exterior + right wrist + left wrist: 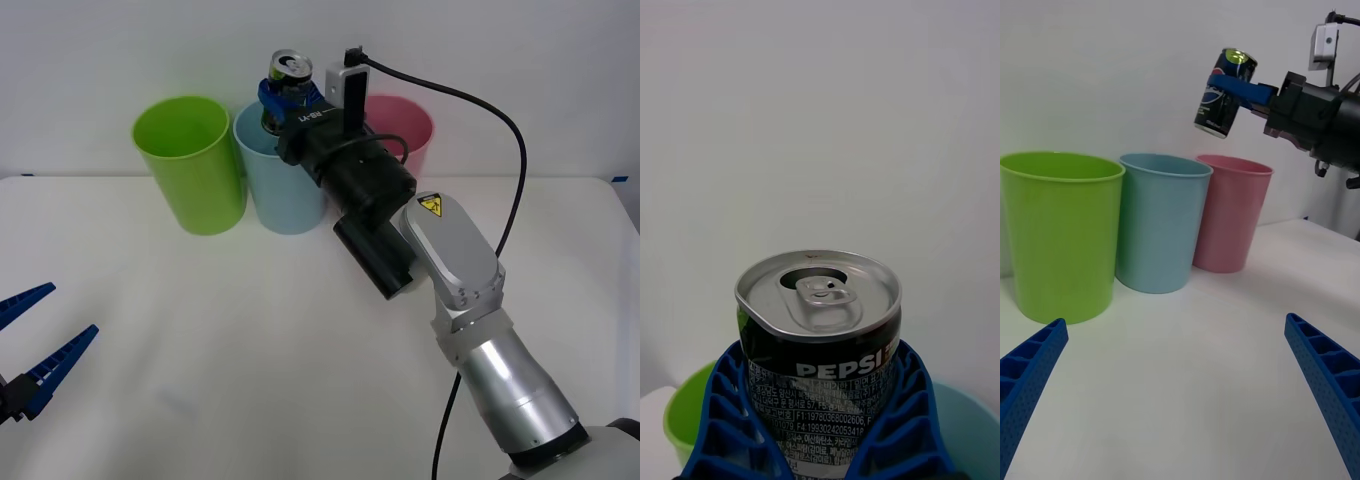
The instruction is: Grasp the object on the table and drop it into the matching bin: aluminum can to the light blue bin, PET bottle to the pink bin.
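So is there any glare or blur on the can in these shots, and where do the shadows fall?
Right wrist view: the can is sharp, its print legible, soft sheen on the lid. Left wrist view: the can shows a bright green-tinted glint on top. Front view: soft shadows under the right gripper arm on the table.

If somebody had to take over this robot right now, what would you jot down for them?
Right gripper: shut on the aluminum can, held in the air above the light blue bin; in the left wrist view the can hangs slightly tilted.
Left gripper: open, well above the table at the near left, idle.
Bins stand in a row at the far edge: lime green bin, light blue, pink bin.
Done: can picked up and carried to the bins.
Left: check it is over the light blue bin's mouth, then release.
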